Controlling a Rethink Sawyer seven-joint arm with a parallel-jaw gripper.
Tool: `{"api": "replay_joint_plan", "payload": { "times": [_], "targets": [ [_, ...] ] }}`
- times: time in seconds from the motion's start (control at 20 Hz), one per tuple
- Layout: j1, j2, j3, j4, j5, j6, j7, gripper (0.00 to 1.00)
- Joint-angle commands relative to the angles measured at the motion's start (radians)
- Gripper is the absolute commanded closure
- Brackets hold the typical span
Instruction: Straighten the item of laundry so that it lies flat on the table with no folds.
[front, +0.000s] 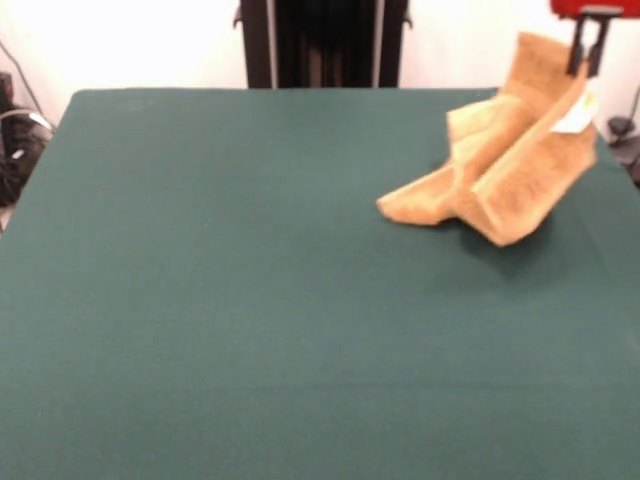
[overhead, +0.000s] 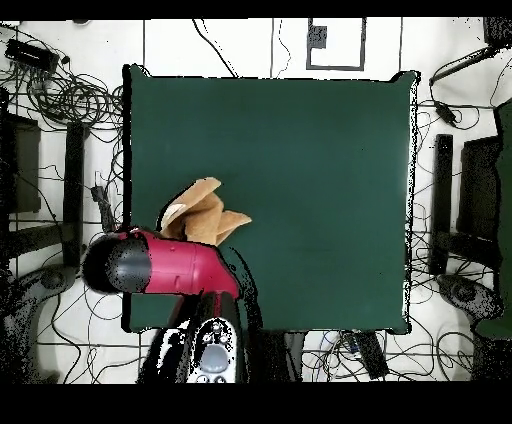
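The golden-orange towel (front: 510, 170) hangs lifted at the table's far right in the front view, folded and draped, with its lower folds resting on the green table (front: 250, 300). Its white tag (front: 575, 118) shows near the top. My gripper (front: 587, 68) comes down from the top right corner and is shut on the towel's upper edge. In the overhead view the towel (overhead: 205, 215) lies bunched near the table's (overhead: 320, 180) left edge, and the red arm (overhead: 160, 265) hides the gripper.
The robot's black pedestal (front: 322, 42) stands behind the table's far edge. Cables and gear (overhead: 60, 90) lie on the floor round the table. The towel sits close to the table's edge (overhead: 128, 200).
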Motion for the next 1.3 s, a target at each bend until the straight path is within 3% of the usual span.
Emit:
{"api": "replay_joint_plan", "payload": {
  "times": [0.05,0.3,0.45,0.8,1.3],
  "targets": [
    [-0.020,0.093,0.019,0.096,0.061,-0.066,0.252,1.00],
    [-0.110,0.250,0.057,0.031,-0.014,-0.269,0.186,1.00],
    [-0.130,0.309,0.033,-0.001,-0.047,-0.324,0.170,1.00],
    [-0.180,0.389,0.052,-0.080,-0.067,-0.352,0.127,1.00],
    [-0.158,0.397,0.021,-0.108,-0.075,-0.339,0.135,1.00]
  ]
}}
